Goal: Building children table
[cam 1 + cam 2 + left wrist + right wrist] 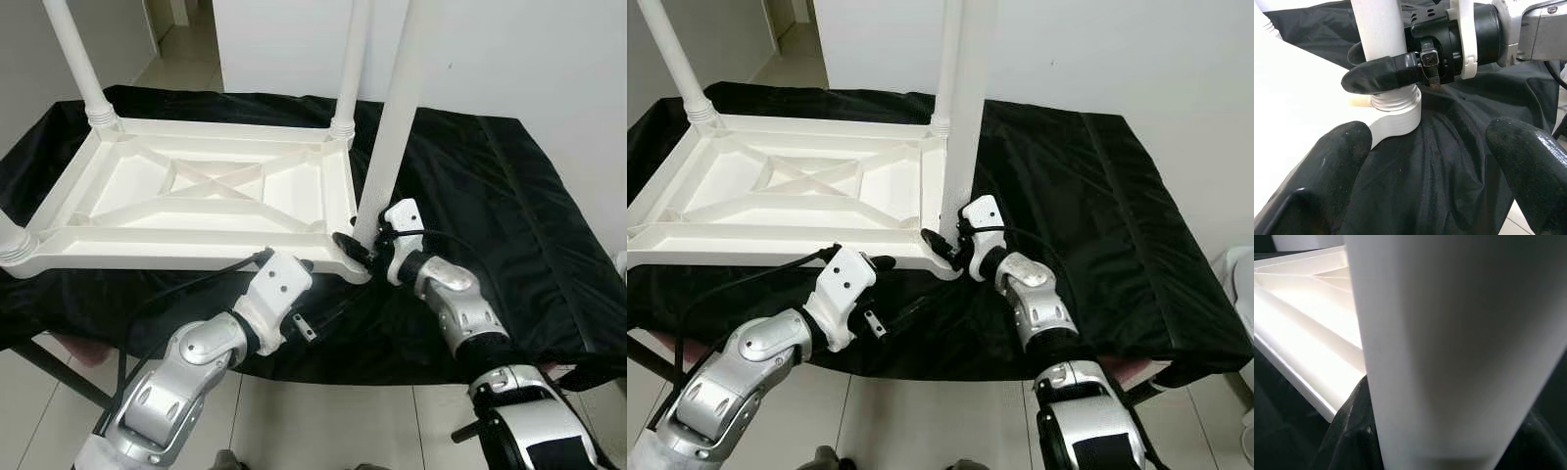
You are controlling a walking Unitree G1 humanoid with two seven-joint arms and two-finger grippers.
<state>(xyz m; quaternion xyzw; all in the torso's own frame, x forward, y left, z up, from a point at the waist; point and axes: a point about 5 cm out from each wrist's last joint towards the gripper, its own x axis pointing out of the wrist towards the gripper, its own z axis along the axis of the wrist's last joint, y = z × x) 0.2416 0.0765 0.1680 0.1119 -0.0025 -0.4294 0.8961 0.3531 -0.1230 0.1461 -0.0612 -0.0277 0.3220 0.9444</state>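
Black cloth (490, 196) covers the work surface before us, with a pale wall and tiled floor beyond. On the cloth lies our white tabletop (196, 196), upside down, its ribbed underside facing up. Legs stand upright at the two far corners (73, 59) and (351, 69), and part of another shows at the near left corner (12, 240).

Our right gripper (361, 245) is at the near right corner, its black fingers (1381, 73) pinching the fourth leg (392, 127) just above the threaded collar (1396, 105), where the leg meets the corner socket. The leg stands nearly upright, leaning slightly.

Our left gripper (284, 259) sits at the tabletop's near edge, just left of that corner. Its two fingers (1317, 171) are spread wide over the cloth, holding nothing, aimed at the socket and the right gripper.
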